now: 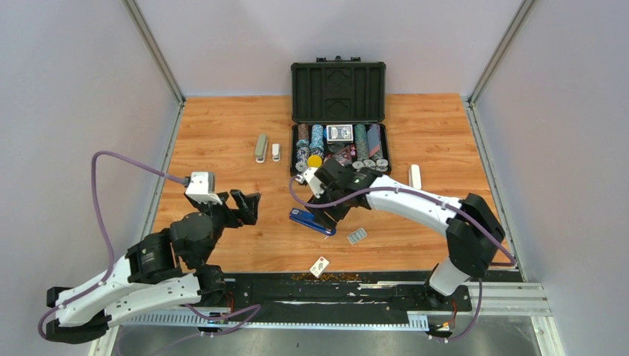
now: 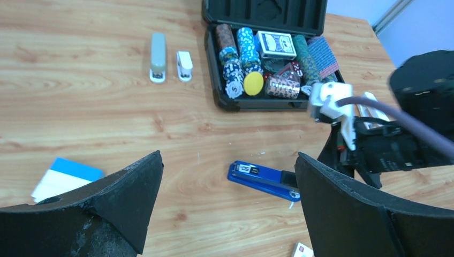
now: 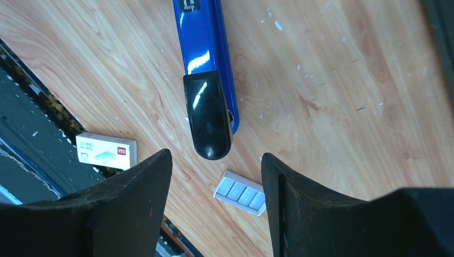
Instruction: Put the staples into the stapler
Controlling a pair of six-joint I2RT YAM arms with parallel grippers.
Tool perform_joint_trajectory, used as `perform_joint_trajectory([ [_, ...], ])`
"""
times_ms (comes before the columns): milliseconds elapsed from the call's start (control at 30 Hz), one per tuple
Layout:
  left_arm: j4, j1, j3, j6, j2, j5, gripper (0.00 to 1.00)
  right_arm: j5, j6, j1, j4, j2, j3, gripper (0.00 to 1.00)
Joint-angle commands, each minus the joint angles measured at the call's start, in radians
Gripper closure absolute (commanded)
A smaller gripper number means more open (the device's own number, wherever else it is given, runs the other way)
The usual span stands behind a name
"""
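Left gripper [image 2: 227,174] hangs wide open and empty, back from the blue stapler [image 3: 201,48]. Right gripper [image 3: 215,160] hovers over the stapler's black end, jaws apart, gripping nothing. The staples [image 3: 241,193] lie loose on the wooden table [image 3: 348,80] just beside that end.

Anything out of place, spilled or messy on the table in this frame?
Small white flecks are scattered on the table around the blue stapler, and brownish crumbs line the table's near edge. The staples lie loose beside the stapler, not loaded.

White arms [image 1: 119,293], purple cables [image 1: 100,215], black claws [image 2: 229,156] [image 3: 217,158]
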Motion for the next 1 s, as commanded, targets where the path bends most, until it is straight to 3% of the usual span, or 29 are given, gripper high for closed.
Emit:
perform_joint_trajectory([
  [0, -0.06, -0.007, 0.067, 0.174, -0.027, -0.018, 0.0, 0.064, 0.026, 0.035, -0.148, 0.091, 0.119, 0.39],
  [200, -0.057, -0.006, 0.022, 0.252, -0.085, -0.098, 0.0, 0.148, 0.029, 0.079, -0.215, 0.216, 0.229, 0.44],
  [433, -0.001, -0.007, -0.038, 0.27, -0.201, -0.102, 0.0, 0.184, 0.035, 0.101, -0.245, 0.283, 0.276, 0.61],
  [700, -0.004, -0.007, -0.046, 0.27, -0.228, -0.106, 0.0, 0.209, 0.03, 0.103, -0.214, 0.313, 0.245, 0.89],
  [967, -0.007, -0.007, -0.045, 0.268, -0.206, -0.103, 0.0, 0.182, 0.023, 0.102, -0.114, 0.342, 0.155, 1.0],
])
